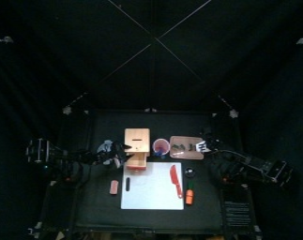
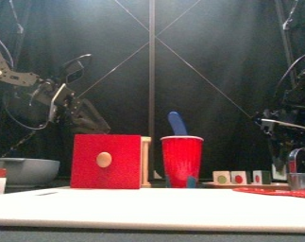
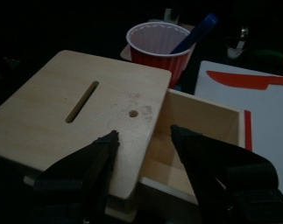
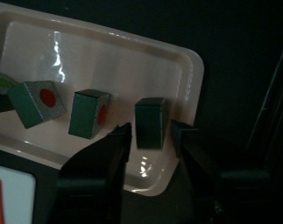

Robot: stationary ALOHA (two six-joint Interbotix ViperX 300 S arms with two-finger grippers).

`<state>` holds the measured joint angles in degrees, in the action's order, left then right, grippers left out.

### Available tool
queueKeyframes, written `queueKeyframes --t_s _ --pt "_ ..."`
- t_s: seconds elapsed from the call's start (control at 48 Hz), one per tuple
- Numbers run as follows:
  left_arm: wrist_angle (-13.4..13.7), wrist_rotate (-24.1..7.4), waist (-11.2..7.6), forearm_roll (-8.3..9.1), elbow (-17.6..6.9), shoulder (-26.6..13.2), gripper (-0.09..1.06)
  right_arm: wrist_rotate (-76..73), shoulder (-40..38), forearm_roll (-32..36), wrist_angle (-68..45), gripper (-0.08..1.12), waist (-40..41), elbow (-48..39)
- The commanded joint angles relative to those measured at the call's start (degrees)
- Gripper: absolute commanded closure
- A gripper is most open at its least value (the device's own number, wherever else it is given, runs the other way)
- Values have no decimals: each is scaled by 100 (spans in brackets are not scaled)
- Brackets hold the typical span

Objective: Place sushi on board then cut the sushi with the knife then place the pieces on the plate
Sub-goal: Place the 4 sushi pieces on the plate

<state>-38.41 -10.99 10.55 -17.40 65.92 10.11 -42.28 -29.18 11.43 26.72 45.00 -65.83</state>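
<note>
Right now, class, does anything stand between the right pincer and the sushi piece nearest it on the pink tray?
Nothing visible does. The right pincer, open, hangs close over the nearest sushi piece on the pink tray; the other pieces lie to one side, apart from it.

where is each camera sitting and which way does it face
top: high overhead, looking down at the table; both arms.
front: table's front edge, level at wooden box and red cup; arms above.
left wrist: left arm, over box and cup; left gripper open.
right wrist: right arm, over pink tray; right gripper.
shared: front and left wrist both show the cup's blue knife.
</note>
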Motion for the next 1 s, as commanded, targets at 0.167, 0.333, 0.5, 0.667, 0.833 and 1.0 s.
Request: queueKeyframes --t_s 0.167,0.333,0.5,0.667,0.833,1.0 --pt "-18 9 0 35 -123 26 9 26 -650 -44 255 15 -448 264" --pt "-18 9 0 35 -211 26 9 44 -1459 211 -378 15 -1960 343" --pt "-18 9 0 132 -316 167 9 35 -967 1151 -2382 15 -3797 580" --pt "-62 9 -316 545 -448 712 9 44 -290 2127 -3357 16 -4148 905" --pt "-114 35 -668 791 -343 1222 9 62 0 2347 -4219 16 -4166 976" --pt "-132 35 -800 756 -255 1494 9 70 0 2558 -4605 16 -4157 993"
